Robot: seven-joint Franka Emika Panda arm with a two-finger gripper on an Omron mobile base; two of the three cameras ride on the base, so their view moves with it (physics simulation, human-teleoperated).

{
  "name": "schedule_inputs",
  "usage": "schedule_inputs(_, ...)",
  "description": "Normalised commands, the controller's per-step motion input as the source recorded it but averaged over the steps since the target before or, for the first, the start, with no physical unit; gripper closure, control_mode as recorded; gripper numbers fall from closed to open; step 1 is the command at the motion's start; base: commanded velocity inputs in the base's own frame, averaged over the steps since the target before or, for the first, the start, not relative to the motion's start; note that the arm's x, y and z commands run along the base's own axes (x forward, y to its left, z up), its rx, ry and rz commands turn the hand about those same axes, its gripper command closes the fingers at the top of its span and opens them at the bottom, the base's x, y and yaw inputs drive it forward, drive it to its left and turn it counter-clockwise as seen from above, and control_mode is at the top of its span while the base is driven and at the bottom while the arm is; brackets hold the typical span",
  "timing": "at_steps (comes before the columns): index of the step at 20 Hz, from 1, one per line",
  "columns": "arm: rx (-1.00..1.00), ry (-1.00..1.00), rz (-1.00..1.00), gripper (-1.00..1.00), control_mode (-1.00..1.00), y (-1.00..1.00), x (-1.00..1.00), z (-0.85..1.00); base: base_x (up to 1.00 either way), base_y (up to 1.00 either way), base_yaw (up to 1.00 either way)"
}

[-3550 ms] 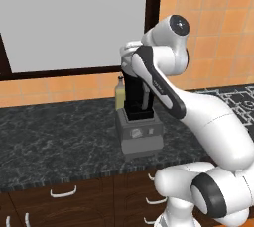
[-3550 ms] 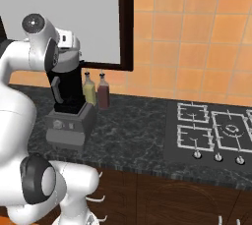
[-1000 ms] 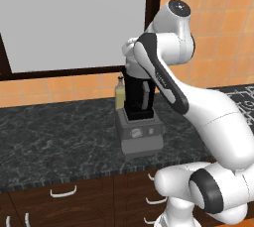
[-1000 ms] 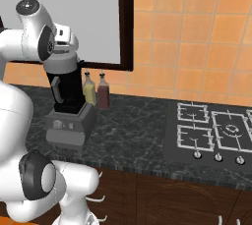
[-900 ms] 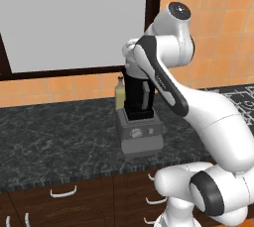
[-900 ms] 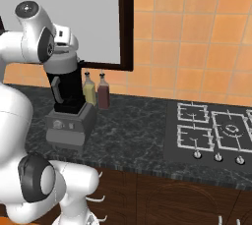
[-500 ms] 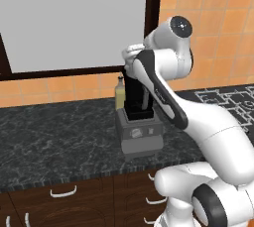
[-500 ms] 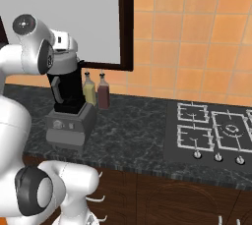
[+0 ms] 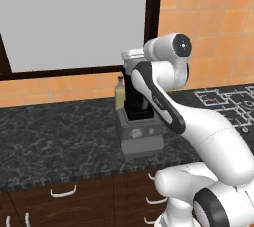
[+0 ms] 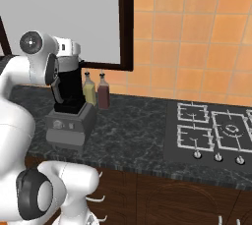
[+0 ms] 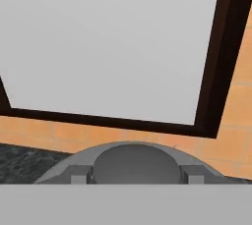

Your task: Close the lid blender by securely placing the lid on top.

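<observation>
The blender [image 9: 142,134] stands on the dark counter, a black jar [image 10: 69,89] in a grey base [image 10: 68,123]. My hand sits right at the jar's top, pointing toward the wall. The hand view has the lid [image 11: 59,169] close up at the bottom: a light-grey disc with a darker knob [image 11: 136,162] in its centre. My gripper [image 11: 136,175] has a fingertip [image 11: 78,175] against each side of that knob, shut on it. The arm hides whether the lid rests on the jar's rim.
A yellowish bottle [image 10: 89,91] and a dark red bottle [image 10: 103,94] stand just behind the blender by the wall. A hob [image 10: 216,133] lies to the right. A dark-framed window [image 9: 74,18] rises behind the counter [image 9: 49,141]. Drawers run below.
The arm's elbow swung up and has now come back down lower. The hand has stayed at the top of the blender jar, and the blender has not moved.
</observation>
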Motion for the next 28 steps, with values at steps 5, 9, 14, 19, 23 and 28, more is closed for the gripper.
schedule_inputs(5,0.04,-0.14,0.00,1.00,-1.00,-0.08,0.13,0.00,0.00,0.00,0.00)
schedule_inputs(9,0.02,-0.08,0.00,1.00,-1.00,-0.26,-0.06,-0.08,0.00,0.00,0.00)
schedule_inputs(14,0.00,0.03,0.00,1.00,-1.00,-0.29,-0.12,-0.25,0.00,0.00,0.00)
schedule_inputs(19,0.00,0.11,0.00,-1.00,-1.00,-0.07,-0.03,-0.27,0.00,0.00,0.00)
schedule_inputs(23,0.00,0.00,0.00,-1.00,-1.00,-0.01,-0.04,0.03,0.00,0.00,0.00)
schedule_inputs(28,0.00,0.01,0.00,-1.00,-1.00,0.00,-0.05,0.45,0.00,0.00,0.00)
